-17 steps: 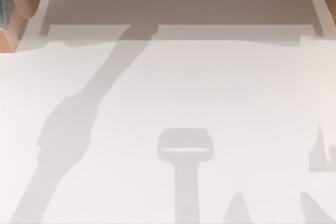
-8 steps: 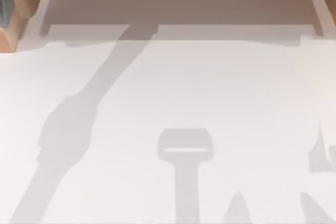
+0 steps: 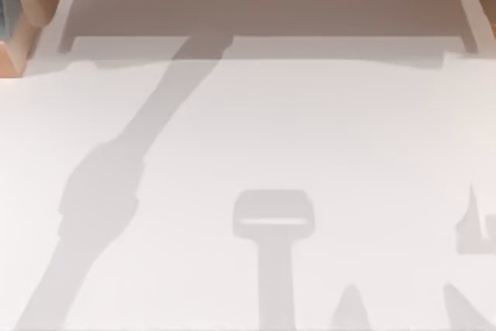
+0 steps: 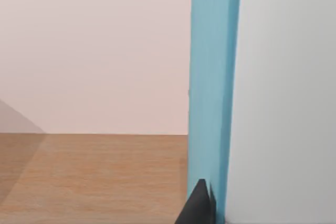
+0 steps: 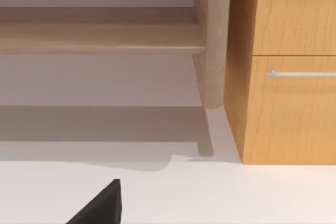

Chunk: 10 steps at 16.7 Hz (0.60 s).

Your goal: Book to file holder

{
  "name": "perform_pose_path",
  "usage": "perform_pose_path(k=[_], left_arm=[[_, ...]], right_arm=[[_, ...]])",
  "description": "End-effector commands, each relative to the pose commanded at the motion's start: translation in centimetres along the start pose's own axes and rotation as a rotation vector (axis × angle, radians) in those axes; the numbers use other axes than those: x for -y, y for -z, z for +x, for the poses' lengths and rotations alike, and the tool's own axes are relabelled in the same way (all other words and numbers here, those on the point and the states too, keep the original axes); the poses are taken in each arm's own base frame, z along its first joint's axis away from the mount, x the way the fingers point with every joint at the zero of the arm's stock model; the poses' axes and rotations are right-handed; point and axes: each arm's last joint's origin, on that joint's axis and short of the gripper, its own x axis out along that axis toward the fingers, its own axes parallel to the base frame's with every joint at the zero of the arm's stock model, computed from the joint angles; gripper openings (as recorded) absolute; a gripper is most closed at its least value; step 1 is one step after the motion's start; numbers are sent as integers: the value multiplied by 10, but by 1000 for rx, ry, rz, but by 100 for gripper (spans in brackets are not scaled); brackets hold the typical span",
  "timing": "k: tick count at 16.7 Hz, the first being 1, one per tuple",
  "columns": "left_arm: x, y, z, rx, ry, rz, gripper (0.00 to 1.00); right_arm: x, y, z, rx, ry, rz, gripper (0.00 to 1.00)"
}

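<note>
Right up against the left gripper (image 4: pixel 202 208), in the left wrist view, there's a tall blue slab I take to be the book (image 4: pixel 212 77). It stands upright with its long axis running straight away from the gripper, and 1 dark fingertip (image 4: pixel 198 203) sits against its blue face. Beside the blue there's a big white face, and I honestly can't tell if that's pages, a cover or the file holder. I also can't tell if the hand is clamped on the book or just next to it. Behind it is a wooden surface (image 4: pixel 94 177).

The right gripper (image 5: pixel 100 208) hangs low over the white table (image 3: pixel 310 129), looking toward a shelf leg (image 5: pixel 212 40) and a drawer cabinet (image 5: pixel 289 103). No idea how wide it is either.

My guess: the left arm is clearly the one on the book, so whatever comes next depends on keeping that slab vertical while it goes into a slot.
</note>
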Motion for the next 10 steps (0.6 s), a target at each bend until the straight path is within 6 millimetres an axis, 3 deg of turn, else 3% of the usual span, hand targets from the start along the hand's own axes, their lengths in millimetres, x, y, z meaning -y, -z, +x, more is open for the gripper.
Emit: perform_pose_path(k=[5, 7, 10], left_arm=[[-12, -8, 0, 44, 8, -16, 0], [-31, -15, 3, 105, 14, -31, 0], [-76, -24, 12, 228, 10, -35, 0]], right_arm=[[0, 0, 0, 0, 0, 0, 100], [0, 0, 0, 0, 0, 0, 100], [0, 0, 0, 0, 0, 0, 100]])
